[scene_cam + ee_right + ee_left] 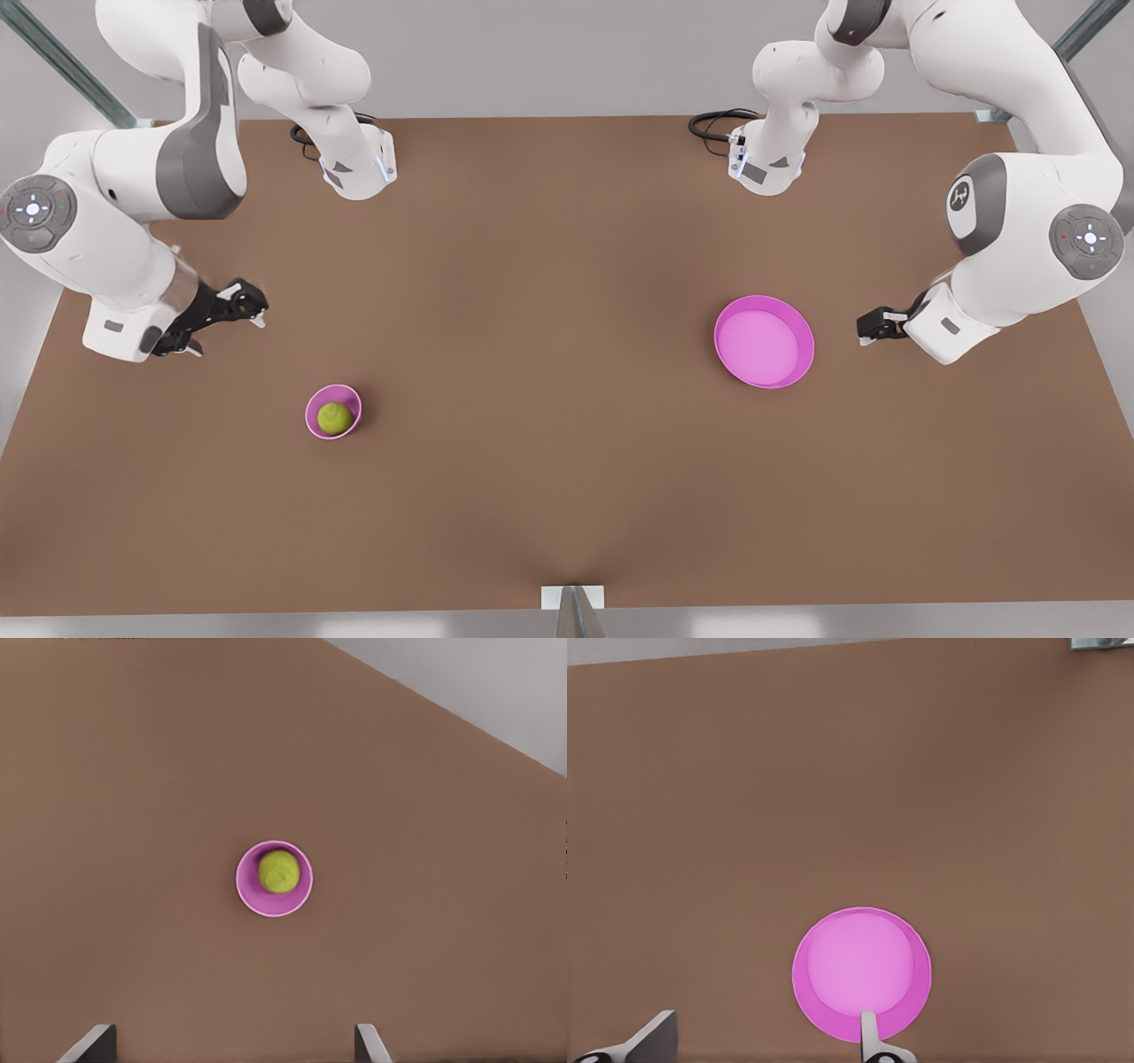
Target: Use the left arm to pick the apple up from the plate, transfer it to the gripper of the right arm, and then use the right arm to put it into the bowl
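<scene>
On the brown counter (pixel 549 372) the apple (pixel 334 418) already sits in the bowl (pixel 312 416) — the plate (pixel 802 323) lies bare — so the right gripper (pixel 226 323) near the bowl and the left gripper (pixel 873 326) just beside the plate hover with fingers apart, apparently finished.

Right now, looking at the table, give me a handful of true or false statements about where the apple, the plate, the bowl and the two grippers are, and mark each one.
1. The apple sits in the bowl. True.
2. The plate holds the apple. False: nothing lies on it.
3. The right gripper grips the apple. False: it is open, above the table beside the bowl.
4. The left gripper is beside the plate, at the front view's right. True.
5. Bowl and plate touch. False: they stand far apart.
</scene>
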Available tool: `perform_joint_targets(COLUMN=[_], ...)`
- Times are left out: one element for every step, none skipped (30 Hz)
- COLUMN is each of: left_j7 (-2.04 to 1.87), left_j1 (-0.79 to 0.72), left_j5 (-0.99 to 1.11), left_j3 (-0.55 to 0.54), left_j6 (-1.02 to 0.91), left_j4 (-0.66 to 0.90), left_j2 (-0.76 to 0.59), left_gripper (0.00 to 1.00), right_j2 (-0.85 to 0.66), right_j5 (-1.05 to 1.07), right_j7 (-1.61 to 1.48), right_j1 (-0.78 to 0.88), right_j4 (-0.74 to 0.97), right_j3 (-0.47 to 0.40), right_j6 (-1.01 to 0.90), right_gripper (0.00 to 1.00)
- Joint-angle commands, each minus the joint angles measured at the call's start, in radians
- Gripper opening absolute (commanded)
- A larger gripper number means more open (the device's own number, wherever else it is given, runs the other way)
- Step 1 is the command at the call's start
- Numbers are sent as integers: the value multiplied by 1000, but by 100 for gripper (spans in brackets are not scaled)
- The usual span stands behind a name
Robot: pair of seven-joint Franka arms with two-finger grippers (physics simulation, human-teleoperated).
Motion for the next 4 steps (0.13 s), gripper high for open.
perform_joint_targets(left_j7=[13,13,13,13], left_j1=[0,-1,-1,-1], left_j5=[1,1,-1,1], left_j3=[0,-1,-1,0], left_j6=[0,0,0,0], left_j4=[1,1,1,1], left_j2=[0,-2,-2,-2], left_gripper=[100,100,100,100], right_j2=[16,16,13,13], right_j5=[-4,-4,-6,-6], right_j7=[457,455,464,464], right_j1=[-20,-20,-18,-18], right_j4=[9,9,10,10], right_j3=[0,1,7,7], right_j6=[10,10,10,10], right_gripper=[100,100,100,100])
